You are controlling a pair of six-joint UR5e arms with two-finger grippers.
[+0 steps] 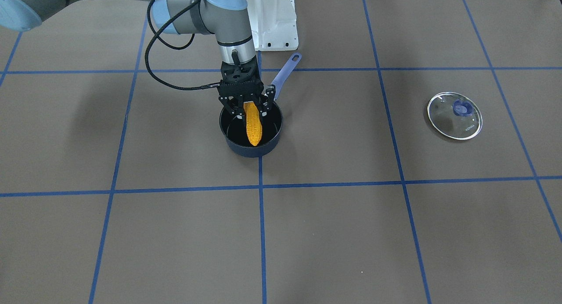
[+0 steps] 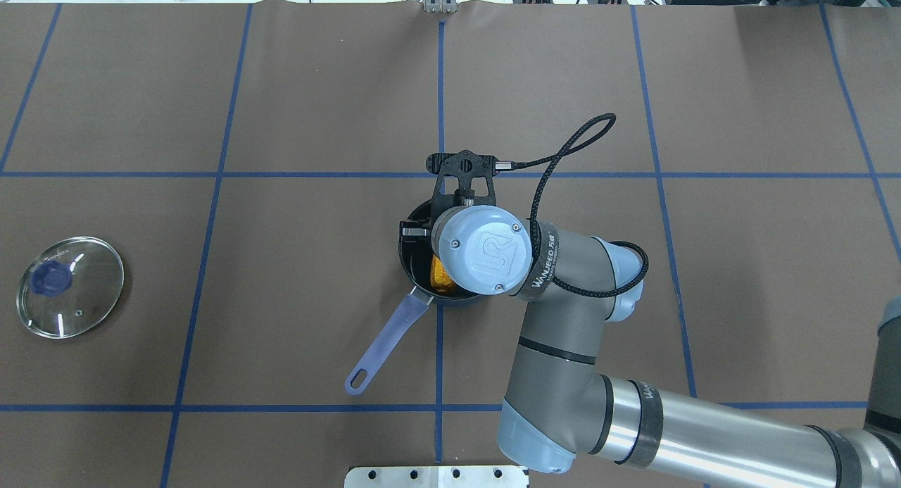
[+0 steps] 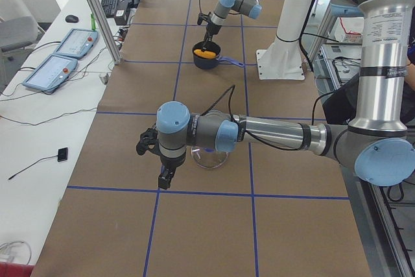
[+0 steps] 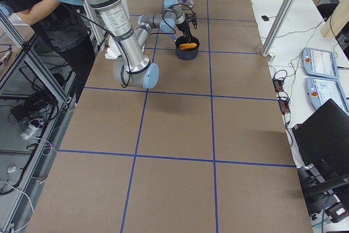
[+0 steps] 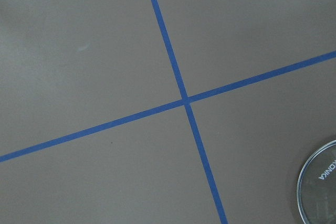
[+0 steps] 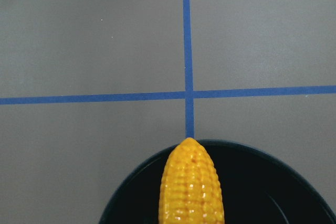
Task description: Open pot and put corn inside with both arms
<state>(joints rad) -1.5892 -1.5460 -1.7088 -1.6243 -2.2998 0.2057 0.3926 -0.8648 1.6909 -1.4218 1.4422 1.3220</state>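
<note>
As the right gripper (image 1: pixel 250 110) holds corn (image 1: pixel 253 126), blue tape (image 1: pixel 261 234) grids the brown table (image 1: pixel 351 242).

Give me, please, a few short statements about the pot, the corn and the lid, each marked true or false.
1. The lid sits on the pot. False: it lies on the table, well apart from the pot.
2. The right gripper grips the corn over the open pot. True.
3. The pot's handle points away from the robot's base. False: it points toward the base.
4. The left gripper is near the lid, far from the pot. True.
</note>
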